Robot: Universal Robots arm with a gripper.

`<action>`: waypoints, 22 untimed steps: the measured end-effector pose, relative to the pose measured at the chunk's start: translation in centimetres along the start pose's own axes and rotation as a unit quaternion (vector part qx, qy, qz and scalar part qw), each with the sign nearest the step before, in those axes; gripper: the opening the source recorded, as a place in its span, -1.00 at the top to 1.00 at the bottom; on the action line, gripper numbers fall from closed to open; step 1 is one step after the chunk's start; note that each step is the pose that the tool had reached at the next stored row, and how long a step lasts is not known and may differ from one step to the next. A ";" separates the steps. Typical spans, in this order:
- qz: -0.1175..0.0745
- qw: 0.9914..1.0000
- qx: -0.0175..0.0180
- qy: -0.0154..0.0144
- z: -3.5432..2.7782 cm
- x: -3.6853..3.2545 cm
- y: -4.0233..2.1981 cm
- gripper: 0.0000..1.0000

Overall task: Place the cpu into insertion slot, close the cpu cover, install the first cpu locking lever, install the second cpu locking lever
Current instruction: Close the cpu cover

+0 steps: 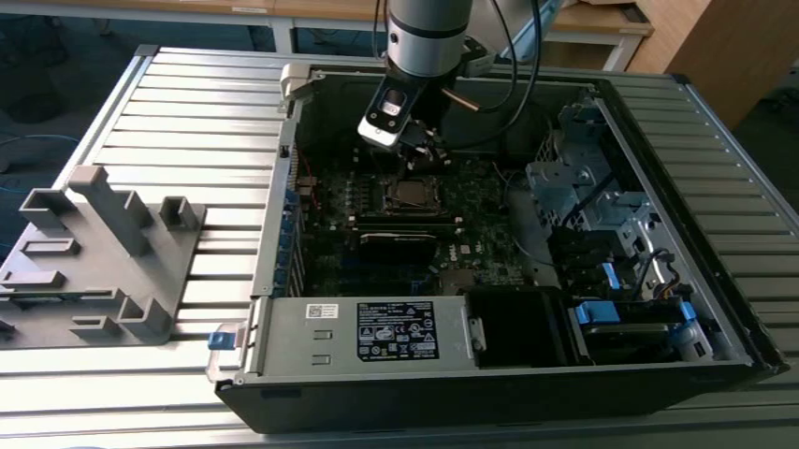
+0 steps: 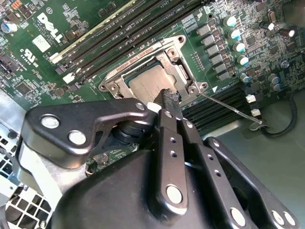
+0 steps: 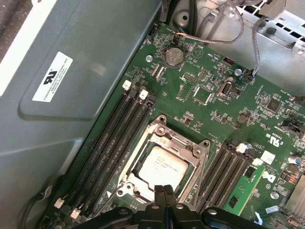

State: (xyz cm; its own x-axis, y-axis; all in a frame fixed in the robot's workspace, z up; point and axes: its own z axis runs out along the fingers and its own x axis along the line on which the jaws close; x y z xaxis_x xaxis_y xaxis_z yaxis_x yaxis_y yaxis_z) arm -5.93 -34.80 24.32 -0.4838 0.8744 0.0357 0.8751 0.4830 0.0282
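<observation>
open case (image 1: pixel 374 402) on a slatted table (image 1: pixel 187 112), with a grey fixture (image 1: pixel 100 253) at 9 o'clock of it in the exterior view. arm (image 1: pixel 425 37) down into the case from 12 o'clock, gripper (image 1: pixel 418 157) low over the board (image 1: pixel 481 248), just at 12 o'clock of the cpu (image 1: pixel 410 194). power unit (image 1: pixel 374 332) at 6 o'clock of the cpu, drive cages (image 1: pixel 600 201) at 3 o'clock.

in both wrist views, cpu (image 2: pixel 145 86) (image 3: pixel 164 164) flat in the slot (image 3: pixel 177 139), dull metal top up. square, so no long axis to tell; edges in line with the slot's frame. in the exterior view, sides roughly 12-to-6 and 9-to-3, in line with the case walls.

cover (image 2: pixel 138 63) (image 3: pixel 138 157) down flat around the cpu, its window framing the metal top.

in the second wrist view, lever (image 2: pixel 226 109) as a thin wire rod, long axis slanting out from the cover's corner across the board. hooked end near a black cable (image 2: pixel 281 129), well apart from the frame.

jaws pressed together with no gap and nothing seen between them. gripper (image 2: pixel 169 98) (image 3: pixel 164 191) at the cover's near edge, tips over the rim of the cpu. touching or just above: cannot tell.

memory slots (image 2: pixel 133 28) (image 3: pixel 119 138) beside the slot, running along its side. a green memory stick (image 3: pixel 245 183) in the bank on the slot's other side. a coin cell (image 3: pixel 174 56) further out on the board.
</observation>
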 end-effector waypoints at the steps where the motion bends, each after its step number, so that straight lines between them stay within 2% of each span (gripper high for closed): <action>1: 0.000 1.000 0.000 0.000 0.00 0.00 0.00 0.79; 3: -0.003 1.000 0.000 0.000 0.00 0.00 0.00 0.79; 6: -0.017 1.000 0.001 0.001 0.00 0.00 0.00 0.79; 10: -0.042 0.999 0.001 0.001 0.00 0.00 0.00 0.79; 15: -0.078 0.997 0.003 0.002 0.00 0.00 0.00 0.79; 20: -0.110 0.994 0.004 0.003 0.00 0.00 0.00 0.79; 22: -0.112 0.994 0.004 0.003 0.00 0.00 0.00 0.79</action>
State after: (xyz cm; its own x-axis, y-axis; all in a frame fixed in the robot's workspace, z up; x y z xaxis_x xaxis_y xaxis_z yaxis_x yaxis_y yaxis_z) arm -5.93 -34.80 24.32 -0.6658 0.7453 0.0361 0.7461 0.6652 0.0284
